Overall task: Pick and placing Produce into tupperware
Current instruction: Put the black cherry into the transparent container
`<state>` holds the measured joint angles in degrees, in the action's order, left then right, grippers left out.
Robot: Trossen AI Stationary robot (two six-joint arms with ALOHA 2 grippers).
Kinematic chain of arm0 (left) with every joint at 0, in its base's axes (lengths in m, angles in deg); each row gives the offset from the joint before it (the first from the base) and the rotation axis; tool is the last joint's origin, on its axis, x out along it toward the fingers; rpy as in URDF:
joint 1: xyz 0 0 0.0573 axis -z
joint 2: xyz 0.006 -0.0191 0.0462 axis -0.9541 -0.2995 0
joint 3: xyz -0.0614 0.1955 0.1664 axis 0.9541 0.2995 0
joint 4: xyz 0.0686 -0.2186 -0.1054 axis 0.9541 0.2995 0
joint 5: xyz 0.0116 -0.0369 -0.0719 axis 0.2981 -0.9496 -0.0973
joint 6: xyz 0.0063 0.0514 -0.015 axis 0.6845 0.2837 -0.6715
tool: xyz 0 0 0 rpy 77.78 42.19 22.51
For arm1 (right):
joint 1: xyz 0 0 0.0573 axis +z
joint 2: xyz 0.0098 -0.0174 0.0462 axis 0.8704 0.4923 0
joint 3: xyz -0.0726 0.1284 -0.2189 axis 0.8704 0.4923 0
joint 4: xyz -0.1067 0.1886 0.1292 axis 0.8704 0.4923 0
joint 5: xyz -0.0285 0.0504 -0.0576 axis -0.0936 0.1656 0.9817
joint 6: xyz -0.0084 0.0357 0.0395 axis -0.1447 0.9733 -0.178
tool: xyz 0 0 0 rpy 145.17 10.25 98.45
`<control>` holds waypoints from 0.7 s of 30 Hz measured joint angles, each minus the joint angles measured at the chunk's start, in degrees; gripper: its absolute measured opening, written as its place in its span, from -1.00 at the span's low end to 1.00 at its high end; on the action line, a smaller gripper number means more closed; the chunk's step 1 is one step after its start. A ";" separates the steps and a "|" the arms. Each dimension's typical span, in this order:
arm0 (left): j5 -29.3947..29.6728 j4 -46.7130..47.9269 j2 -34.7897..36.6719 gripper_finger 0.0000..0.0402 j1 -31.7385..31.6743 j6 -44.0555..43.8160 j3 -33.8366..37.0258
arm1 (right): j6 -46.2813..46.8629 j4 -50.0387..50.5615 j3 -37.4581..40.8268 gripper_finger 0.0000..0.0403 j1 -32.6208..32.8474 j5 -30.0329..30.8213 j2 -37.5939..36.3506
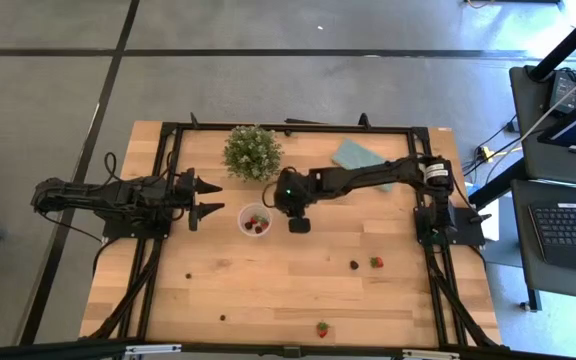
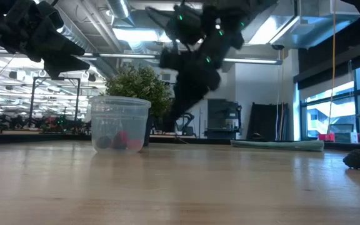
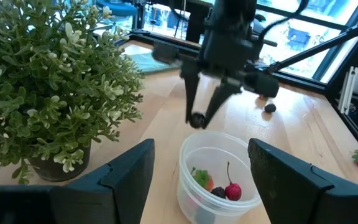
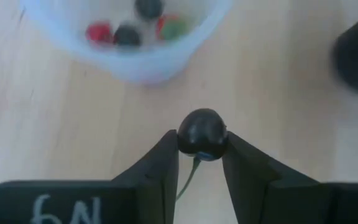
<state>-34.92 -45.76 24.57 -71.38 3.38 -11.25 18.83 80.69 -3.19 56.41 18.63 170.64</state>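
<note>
Right pincer (image 4: 201, 155): clamped on a dark round berry (image 4: 202, 135), held above the worktop (image 1: 268, 290).
Dark berry: round, no clear long axis; a thin green stem trails back between the fingers.
Tupperware (image 1: 255, 220): upright, just ahead of the right pincer, with red and dark produce (image 3: 219, 186) inside.
Loose produce: a red strawberry (image 1: 376, 262) and a dark piece (image 1: 354, 265) lie well off behind the right pincer.
Left pincer (image 1: 208, 197): spread wide, beside the tupperware, near the potted plant (image 1: 252, 152).
</note>
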 joint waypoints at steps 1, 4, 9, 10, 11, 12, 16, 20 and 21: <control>0.00 0.14 -0.02 0.25 0.00 0.00 0.00 | -0.11 1.31 -1.81 -0.47 -0.18 0.57 0.18; -0.02 0.06 -0.01 0.25 0.01 -0.04 0.00 | -0.16 4.64 -7.78 -0.47 -0.63 0.74 0.24; -0.11 0.19 -0.02 0.25 0.00 -0.02 0.00 | -0.10 3.50 -15.09 -0.45 -0.28 0.47 0.08; -0.11 0.14 0.00 0.25 0.00 -0.02 0.00 | -0.09 2.09 -15.90 -0.45 -0.01 0.09 0.08; -0.11 0.17 -0.02 0.25 0.00 -0.02 0.00 | -0.10 0.57 -16.47 -0.46 0.38 -0.50 0.08; -0.11 0.20 -0.02 0.25 0.00 -0.02 0.00 | -0.01 -1.06 -16.72 -0.46 0.84 -1.02 0.08; -0.11 0.17 -0.02 0.25 0.00 -0.02 0.00 | 1.36 -6.11 -16.74 -0.45 2.69 -2.58 0.37; -0.09 0.15 -0.02 0.25 0.02 -0.02 0.00 | 1.52 -6.10 -16.74 -0.45 4.51 -2.61 1.81; -0.09 0.15 0.00 0.25 0.00 0.00 0.00 | 1.52 -6.10 -16.74 -0.45 4.87 -2.59 2.33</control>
<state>-35.01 -45.60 24.57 -71.38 3.38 -11.25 20.35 74.59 -19.93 61.28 16.04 172.96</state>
